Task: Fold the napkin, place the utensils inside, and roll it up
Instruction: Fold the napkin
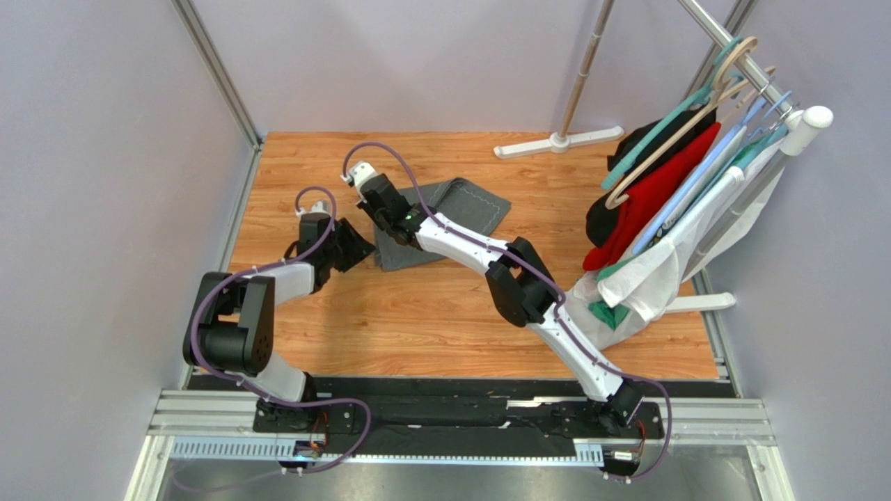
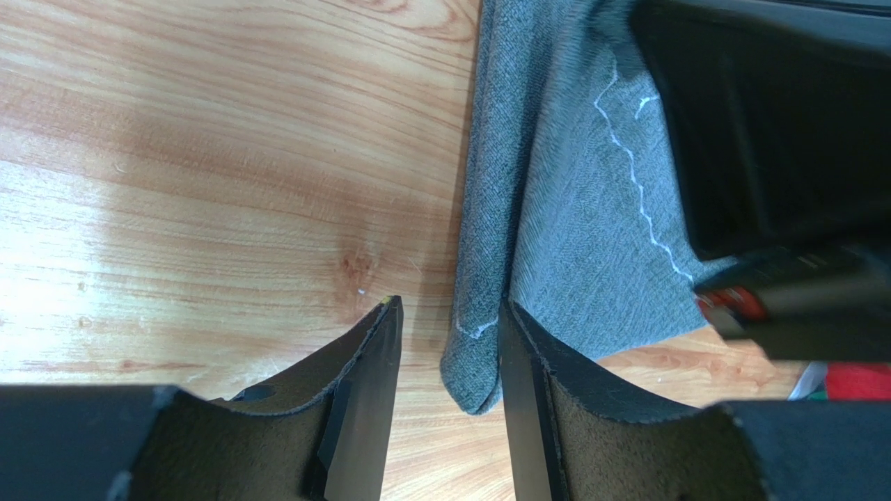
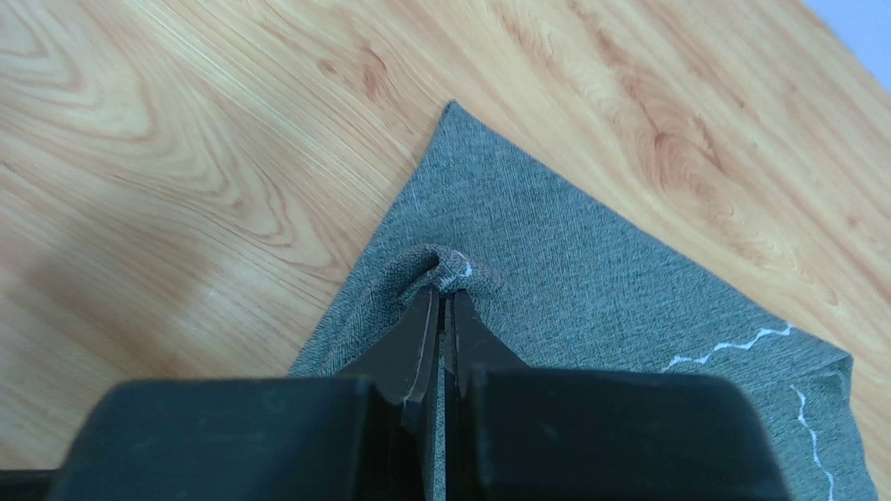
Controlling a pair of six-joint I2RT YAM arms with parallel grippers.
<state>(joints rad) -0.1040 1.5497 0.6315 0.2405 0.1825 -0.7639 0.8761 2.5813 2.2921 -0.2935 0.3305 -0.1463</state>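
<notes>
Two arms reach over the wooden table (image 1: pixel 418 324) in the top view. The left arm (image 1: pixel 280 278) and the right arm (image 1: pixel 465 240) both meet the napkin (image 1: pixel 460 209), which lies partly folded at the far middle of the boards. Garments on hangers (image 1: pixel 654 193) hang at the right.

Left wrist view: the left gripper (image 2: pixel 450 313) has its fingers apart, straddling a folded corner of the grey cloth. The cloth lies against the finger on the right of that view, and bare wood shows beside the other, so nothing is clamped. A pale stitched line (image 2: pixel 633 177) runs along the cloth.

Right wrist view: the right gripper (image 3: pixel 444 297) is clenched, its tips pinching a small puckered fold of the napkin.
</notes>
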